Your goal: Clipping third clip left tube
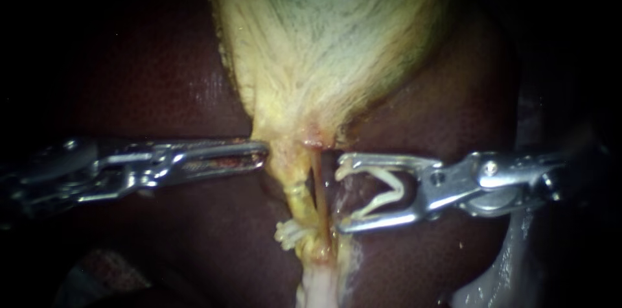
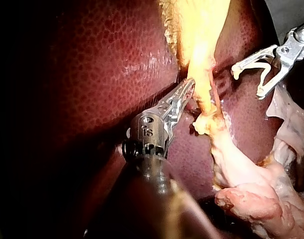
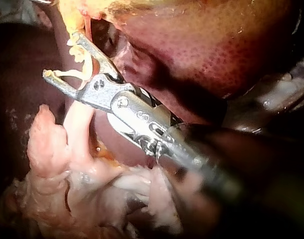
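Note:
The pale yellow gallbladder (image 1: 324,29) narrows to a neck that runs down as a thick yellow left tube (image 1: 296,186). A thin orange tube (image 1: 317,194) runs just right of it. A white clip (image 1: 290,233) sits low on the left tube. My right instrument (image 1: 340,192) (image 2: 247,82) (image 3: 60,55) has its jaws wide apart with an open white clip (image 1: 394,185) seated in them. Its tips stand just right of the thin tube, with neither tube between them. My left instrument (image 1: 262,152) (image 2: 189,87) is shut, its tip against the neck's left side.
Dark red liver (image 1: 162,74) lies behind and on both sides of the tubes. Pale fatty tissue (image 1: 317,285) (image 3: 77,164) hangs below the clipped spot. A pale surface (image 1: 499,269) shows at the lower right.

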### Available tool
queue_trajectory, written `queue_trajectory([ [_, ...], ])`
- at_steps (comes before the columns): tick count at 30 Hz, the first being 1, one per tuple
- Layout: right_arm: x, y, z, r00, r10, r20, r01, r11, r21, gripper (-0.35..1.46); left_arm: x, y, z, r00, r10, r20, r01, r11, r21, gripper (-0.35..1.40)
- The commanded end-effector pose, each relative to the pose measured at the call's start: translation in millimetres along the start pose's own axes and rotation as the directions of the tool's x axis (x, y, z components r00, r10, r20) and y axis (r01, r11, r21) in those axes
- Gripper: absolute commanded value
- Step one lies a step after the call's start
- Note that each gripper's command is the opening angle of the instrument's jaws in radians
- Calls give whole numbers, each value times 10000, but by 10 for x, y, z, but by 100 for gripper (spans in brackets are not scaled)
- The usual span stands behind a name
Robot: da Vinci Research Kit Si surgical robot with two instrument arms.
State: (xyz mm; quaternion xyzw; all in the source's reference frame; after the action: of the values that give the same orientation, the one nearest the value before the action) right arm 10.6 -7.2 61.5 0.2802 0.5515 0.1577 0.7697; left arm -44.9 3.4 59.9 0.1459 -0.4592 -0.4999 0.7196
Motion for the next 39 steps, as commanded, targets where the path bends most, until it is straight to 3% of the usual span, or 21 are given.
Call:
queue_trajectory([
  [1, -3, 3, 5, 10000, 91, 11, -91, 10000, 19, 60, 0, -1, -2, 10000, -7, 11, 7, 10000, -12, -35],
  [11, -36, 29, 28, 9988, 479, 30, -479, 9988, -63, 59, -2, -12, -10, 10000, -29, 15, 29, 10000, -37, -35],
  [16, -46, 36, 35, 9985, 488, 238, -485, 9987, -152, 59, -8, -15, -15, 10000, -62, 26, 62, 10000, -10, -35],
  [31, -56, 38, 90, 9985, 420, 339, -421, 9991, 33, 59, -14, -27, -19, 9999, -108, 113, 109, 9999, -11, -35],
  [39, -52, 35, 104, 9979, 521, 383, -531, 9982, 264, 58, -14, -28, -16, 9999, -114, 119, 115, 9999, -26, -35],
])
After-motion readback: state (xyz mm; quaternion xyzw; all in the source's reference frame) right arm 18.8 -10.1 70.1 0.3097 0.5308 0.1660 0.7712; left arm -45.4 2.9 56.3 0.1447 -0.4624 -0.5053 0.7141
